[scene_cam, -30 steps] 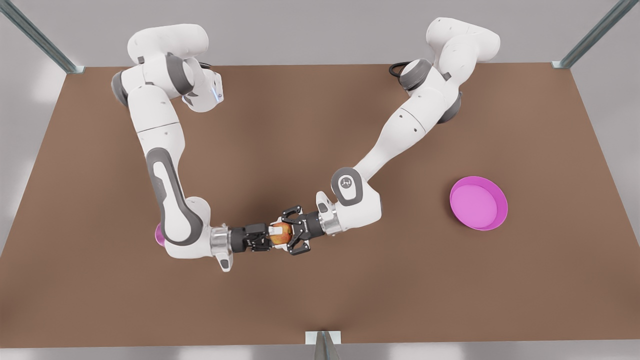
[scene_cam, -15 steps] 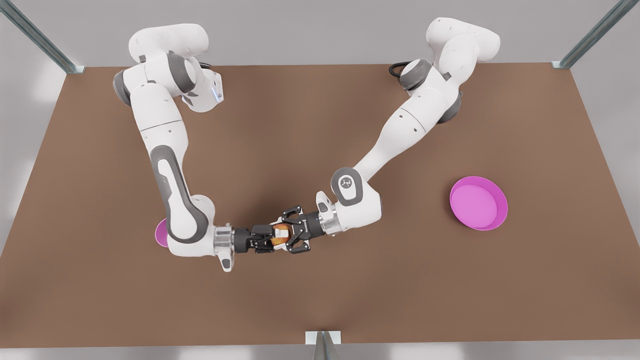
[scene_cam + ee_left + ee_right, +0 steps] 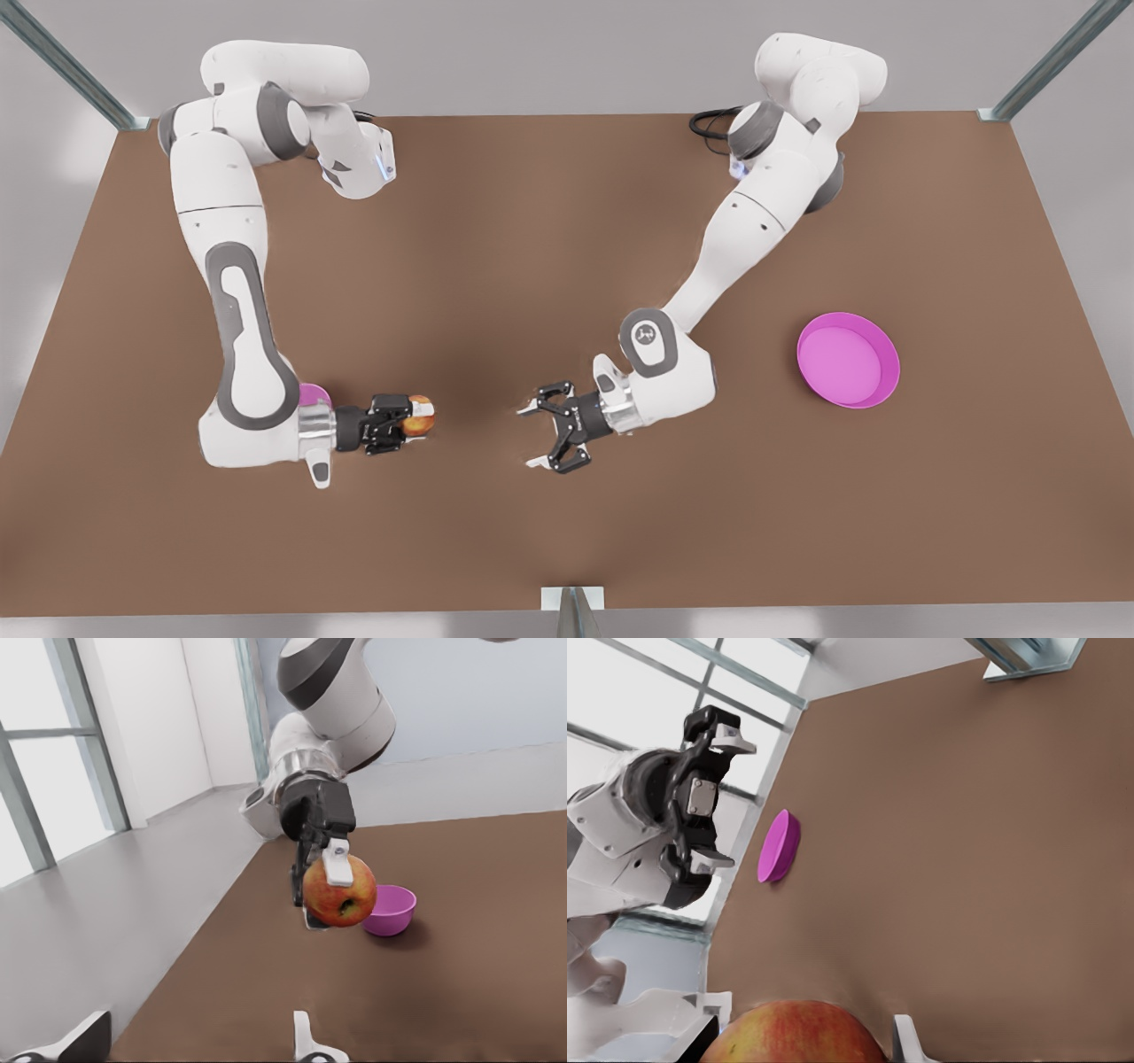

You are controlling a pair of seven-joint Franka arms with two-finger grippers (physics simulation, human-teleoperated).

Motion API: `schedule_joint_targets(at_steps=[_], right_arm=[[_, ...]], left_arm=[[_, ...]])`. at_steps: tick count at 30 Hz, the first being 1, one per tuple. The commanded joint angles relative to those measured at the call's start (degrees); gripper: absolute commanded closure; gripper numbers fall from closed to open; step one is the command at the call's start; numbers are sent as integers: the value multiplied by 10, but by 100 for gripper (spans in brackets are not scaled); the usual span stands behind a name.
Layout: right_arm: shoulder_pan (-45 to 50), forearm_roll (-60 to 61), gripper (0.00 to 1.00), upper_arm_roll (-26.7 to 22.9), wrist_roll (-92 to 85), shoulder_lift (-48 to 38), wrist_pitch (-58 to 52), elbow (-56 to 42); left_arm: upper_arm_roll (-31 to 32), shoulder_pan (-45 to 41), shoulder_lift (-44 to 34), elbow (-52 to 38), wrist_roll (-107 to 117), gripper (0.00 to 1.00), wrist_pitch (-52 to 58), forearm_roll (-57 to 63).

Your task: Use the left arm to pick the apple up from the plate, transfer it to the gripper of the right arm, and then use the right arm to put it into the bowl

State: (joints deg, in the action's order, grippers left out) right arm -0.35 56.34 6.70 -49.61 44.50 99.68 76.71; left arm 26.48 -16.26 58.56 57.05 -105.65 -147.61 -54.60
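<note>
I read the right pincer (image 3: 420, 416) as clamped on the apple (image 3: 423, 421). It holds the apple above the desk (image 3: 567, 549), near the edge opposite the arm bases and close to the bowl (image 3: 313, 392), ready for placing. The left pincer (image 3: 528, 437) waits well apart, spread and empty. I judge the handover complete.
</note>
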Motion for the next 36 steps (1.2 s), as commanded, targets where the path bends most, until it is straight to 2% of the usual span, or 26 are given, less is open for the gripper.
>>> schedule_joint_targets(at_steps=[1,4,6,7,10,11,12,13,14,16,17,19,21,25,26,27,28,32,34,36], right_arm=[[-5,-150,32,-3,10,-18,-37,11],[-38,-274,32,-3,9,-53,-37,52],[-59,-314,32,-4,6,-57,-32,62],[-69,-330,32,-4,3,-54,-31,62],[-80,-379,32,-3,0,-53,-20,62],[-84,-395,32,-3,-3,-52,-12,62],[-87,-403,32,-3,-4,-51,-7,62],[-88,-425,32,-3,-4,-50,9,60],[-91,-428,32,-4,-4,-50,21,60],[-91,-445,32,-4,-4,-48,35,58],[-91,-446,32,-4,-4,-45,42,57],[-96,-462,32,-4,-6,-35,62,57],[-99,-473,31,-4,-8,-25,70,59],[-105,-474,30,-4,-14,-20,72,59],[-106,-474,29,-4,-13,-20,72,58],[-105,-474,20,-4,-13,-20,72,58],[-106,-474,1,-4,-13,-20,72,58],[-102,-475,0,-4,-11,-21,70,56],[-84,-523,0,4,12,-64,61,13],[-31,-609,0,5,166,-177,30,-13]], left_arm=[[-22,61,-56,32,488,0,228,260],[-26,126,-153,32,713,0,492,570],[-43,184,-209,31,802,0,590,677],[-47,188,-223,31,917,0,648,726],[-48,248,-268,31,969,0,659,702],[-93,229,-308,54,995,0,655,679],[-228,157,-358,97,998,0,641,592],[-343,73,-418,182,1039,0,600,539],[-391,33,-450,221,1060,0,573,522],[-419,-9,-491,249,1123,0,567,525],[-419,-16,-507,289,1175,0,523,534],[-396,-1,-496,295,1246,0,485,540],[-332,49,-473,282,1278,0,485,584],[-322,65,-454,268,1349,0,484,577],[-301,83,-444,261,1349,0,484,578],[-278,101,-443,258,1349,0,484,578],[-242,124,-443,258,1344,0,484,578],[-237,129,-442,259,1293,0,479,577],[-237,129,-440,258,1293,0,476,578],[-238,129,-440,258,1246,0,476,577]])
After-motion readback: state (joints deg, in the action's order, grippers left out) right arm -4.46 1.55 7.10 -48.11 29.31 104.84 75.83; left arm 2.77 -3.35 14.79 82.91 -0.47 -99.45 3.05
